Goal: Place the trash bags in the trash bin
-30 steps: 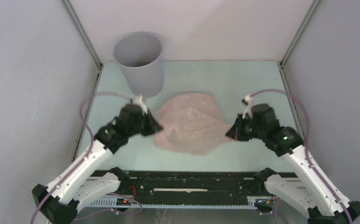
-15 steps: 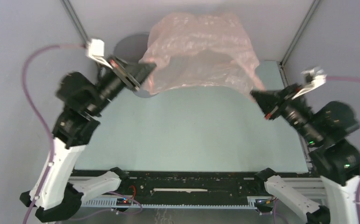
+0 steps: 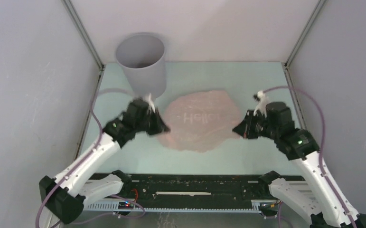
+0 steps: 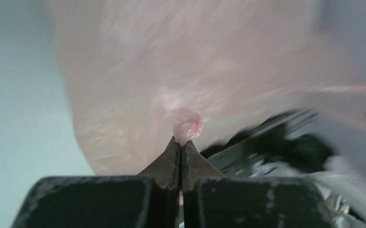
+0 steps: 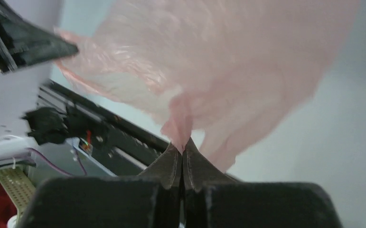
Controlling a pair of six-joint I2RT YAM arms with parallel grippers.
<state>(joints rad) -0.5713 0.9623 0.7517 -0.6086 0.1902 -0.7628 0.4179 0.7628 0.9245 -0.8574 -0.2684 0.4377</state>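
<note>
The pale-pink trash bag (image 3: 200,121) is spread out low over the middle of the table, stretched between both grippers. My left gripper (image 3: 164,129) is shut on a bunched bit of its left edge, seen in the left wrist view (image 4: 187,129). My right gripper (image 3: 237,130) is shut on its right edge, seen in the right wrist view (image 5: 180,124). The grey trash bin (image 3: 142,64) stands upright at the back left, behind the left gripper and apart from the bag.
Grey enclosure walls close in both sides and the back. The black rail (image 3: 195,185) with the arm bases runs along the near edge. The pale green table (image 3: 247,80) shows around the bag.
Half a second ago both arms held the bag raised high and spread toward the back, over the bin. Now both arms are down low again and the bag is held spread above mid-table.
</note>
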